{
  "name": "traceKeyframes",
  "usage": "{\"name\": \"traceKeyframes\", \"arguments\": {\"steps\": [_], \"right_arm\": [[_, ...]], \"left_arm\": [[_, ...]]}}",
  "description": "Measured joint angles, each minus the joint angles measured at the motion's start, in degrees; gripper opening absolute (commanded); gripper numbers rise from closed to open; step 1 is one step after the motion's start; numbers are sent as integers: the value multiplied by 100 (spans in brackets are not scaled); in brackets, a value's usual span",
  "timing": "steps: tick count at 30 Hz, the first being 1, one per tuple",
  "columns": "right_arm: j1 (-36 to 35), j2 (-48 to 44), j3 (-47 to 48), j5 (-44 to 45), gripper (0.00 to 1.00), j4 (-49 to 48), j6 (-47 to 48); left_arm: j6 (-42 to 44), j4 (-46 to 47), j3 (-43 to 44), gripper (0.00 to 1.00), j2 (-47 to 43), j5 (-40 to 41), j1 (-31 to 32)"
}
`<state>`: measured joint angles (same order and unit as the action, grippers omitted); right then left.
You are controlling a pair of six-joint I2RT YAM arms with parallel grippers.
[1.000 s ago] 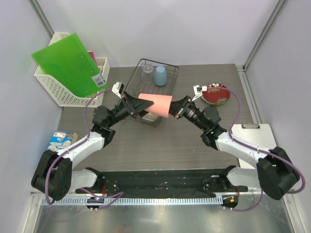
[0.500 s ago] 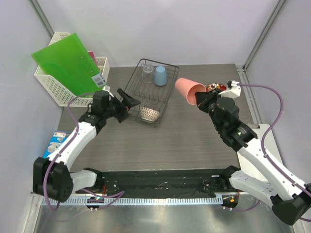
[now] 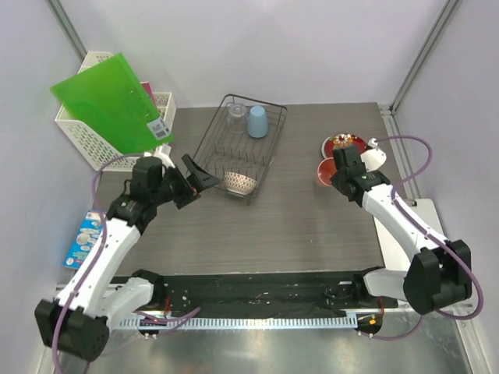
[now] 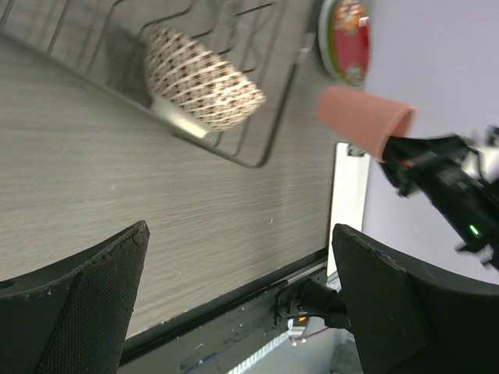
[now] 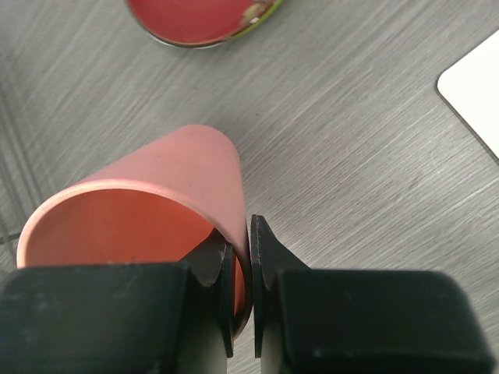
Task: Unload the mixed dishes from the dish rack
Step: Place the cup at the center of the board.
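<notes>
Overhead, the right gripper [image 3: 335, 167] is clamping the pink cup [image 3: 323, 171] at the right side of the table [image 3: 296, 226], just beside the red patterned plate [image 3: 348, 143]. The right wrist view is showing the grip closely: one finger [image 5: 221, 263] is sitting inside the cup's mouth and the other outside, the two pressing the cup wall between them. Whether the cup's base is touching the tabletop cannot be told.

The left gripper [image 3: 199, 173] is hanging at the near left corner of the dish rack [image 3: 204, 140], with its jaws spread wide and nothing between them. Inside the rack, the white bowl with reddish pattern [image 3: 240, 182] is lying at the near end. The light blue cup [image 3: 257, 121] and a clear glass [image 3: 236, 117] are standing side by side at the far end.

Off the table's far left corner, a white lattice basket [image 3: 90, 144] is carrying a green folder [image 3: 105, 97], well apart from the right gripper.
</notes>
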<state>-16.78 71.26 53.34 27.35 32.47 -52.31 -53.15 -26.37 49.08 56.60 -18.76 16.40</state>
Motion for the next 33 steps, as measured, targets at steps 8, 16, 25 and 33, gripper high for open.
{"name": "traceKeyframes", "arguments": {"steps": [8, 16, 25, 33], "right_arm": [[433, 1110, 109, -420, 1, -310, -157], [507, 1766, 660, -656, 1, -485, -162], [518, 1766, 1335, -262, 2, 503, 586], [614, 1816, 3224, 376, 7, 1766, 1626]], "left_arm": [[280, -17, 37, 99, -597, 31, 2], [284, -151, -136, 98, -511, 44, 4], [267, -168, -136, 98, -511, 107, 2], [101, -140, -326, 96, -525, 24, 20]]}}
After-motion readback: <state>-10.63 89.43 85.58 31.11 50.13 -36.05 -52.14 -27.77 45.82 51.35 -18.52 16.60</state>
